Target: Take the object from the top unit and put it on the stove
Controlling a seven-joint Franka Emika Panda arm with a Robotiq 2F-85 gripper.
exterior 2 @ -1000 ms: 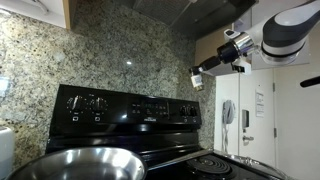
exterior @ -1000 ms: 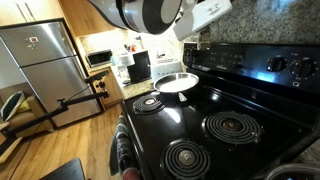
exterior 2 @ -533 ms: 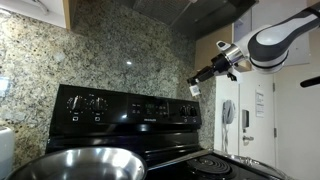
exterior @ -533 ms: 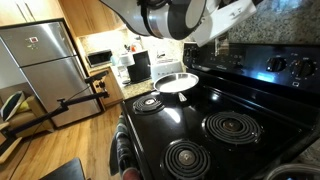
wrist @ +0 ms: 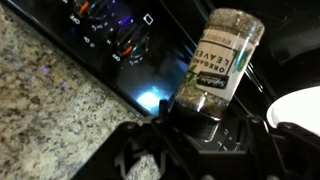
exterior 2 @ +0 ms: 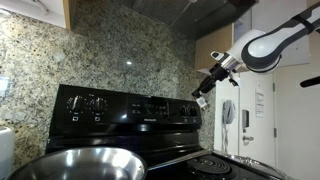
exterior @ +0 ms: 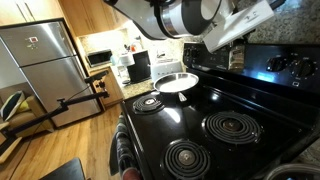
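Observation:
My gripper (wrist: 196,118) is shut on a spice jar (wrist: 221,62) of dried green herbs with a white label and a dark cap. In an exterior view the jar (exterior 2: 201,100) hangs below the gripper (exterior 2: 208,86), in the air in front of the stove's raised back panel (exterior 2: 130,108). In an exterior view the arm (exterior: 190,18) reaches over the black coil-burner stove (exterior: 205,110), and the jar (exterior: 236,58) shows dimly near the back panel. The wrist view looks down on the panel's knobs (wrist: 105,25).
A steel frying pan (exterior: 176,82) lies on the stove's far burner. A steel bowl (exterior 2: 75,164) fills the near corner. A granite backsplash (exterior 2: 120,50) rises behind the stove. A steel fridge (exterior: 42,70) and wood floor lie beyond. A striped towel (exterior: 125,152) hangs off the stove's front.
The arm has carried the jar downward toward the stove's back panel, and the wrist has tilted lower.

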